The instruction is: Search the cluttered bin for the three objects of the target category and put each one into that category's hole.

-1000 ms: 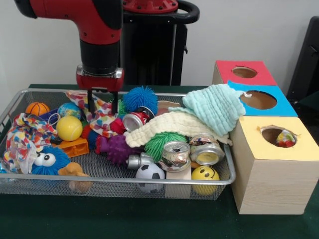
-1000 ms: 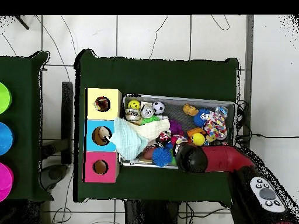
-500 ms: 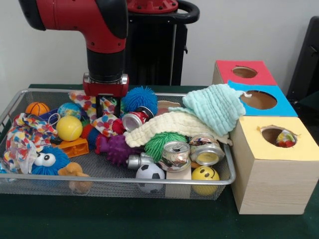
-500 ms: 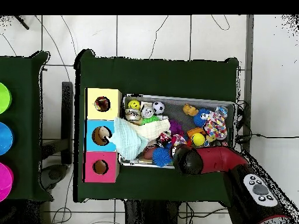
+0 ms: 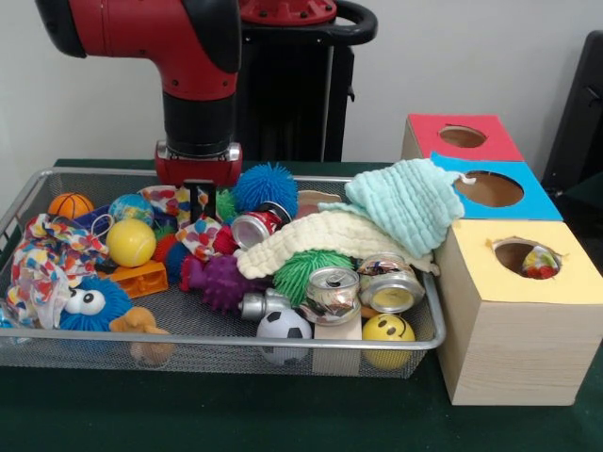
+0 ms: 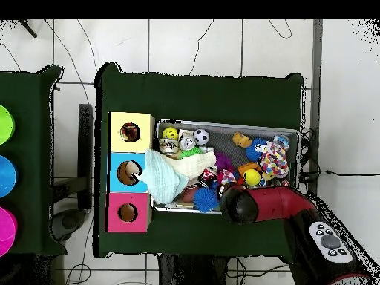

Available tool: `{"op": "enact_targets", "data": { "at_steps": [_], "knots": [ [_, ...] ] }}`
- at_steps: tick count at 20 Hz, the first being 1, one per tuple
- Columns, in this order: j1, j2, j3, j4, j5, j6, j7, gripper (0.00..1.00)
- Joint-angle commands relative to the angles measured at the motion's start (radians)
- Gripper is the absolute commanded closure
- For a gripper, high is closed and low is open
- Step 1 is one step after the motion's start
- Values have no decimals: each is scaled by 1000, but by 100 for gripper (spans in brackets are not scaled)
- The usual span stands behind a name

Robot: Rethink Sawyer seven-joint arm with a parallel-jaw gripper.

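Jaws closed to a narrow gap at the gripper (image 5: 201,202), apparently pinching a fold of the patterned cloth (image 5: 205,237); no daylight visible between the two black fingers (image 5: 193,200)

Location of the work piece: patterned cloth at the back of the wire bin (image 5: 283,341), left of centre, draped between the yellow ball (image 5: 130,242) and the red can (image 5: 254,226), just beside the blue spiky ball (image 5: 264,186). Overhead view: grasp point hidden under the arm (image 6: 267,204)

Procedure for the step in hand, judged as securing and lifting the cloth:
- Confirm the pinch before rising; expect thin fabric to slip from a shallow bite
- Lift straight up and slowly, clear of the bin rim
- Watch the trailing end; expect it to drag the red can or the purple spiky toy (image 5: 221,281)
- Carry across to the boxes only once the whole cloth hangs free; target hole not determinable here, though the yellow box hole (image 5: 516,254) already holds something colourful
- Keep clear of the teal cloth (image 5: 405,202) lying against the blue box

Changes against one second ago:
- Gripper shifted toward the blue spiky ball and slightly lower
- Jaws then clearly apart, straddling the cloth; now together
- Remaining clutter unmoved
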Motion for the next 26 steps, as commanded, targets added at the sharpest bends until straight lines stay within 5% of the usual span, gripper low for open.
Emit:
{"op": "enact_targets", "data": {
  "at_steps": [1, 4, 7, 10, 17, 26],
  "knots": [
    [1, 36, 27, -10, -54, -67, 6, 100],
    [-6, 6, 41, 11, -25, -24, -7, 100],
    [-19, -189, 90, 130, 99, 72, 6, 100],
    [-17, -285, 112, 168, 180, 141, 1, 100],
    [34, -313, 106, 119, 278, 246, 0, 100],
    [170, -306, 40, 90, 370, 217, 166, 100]
  ]
}}
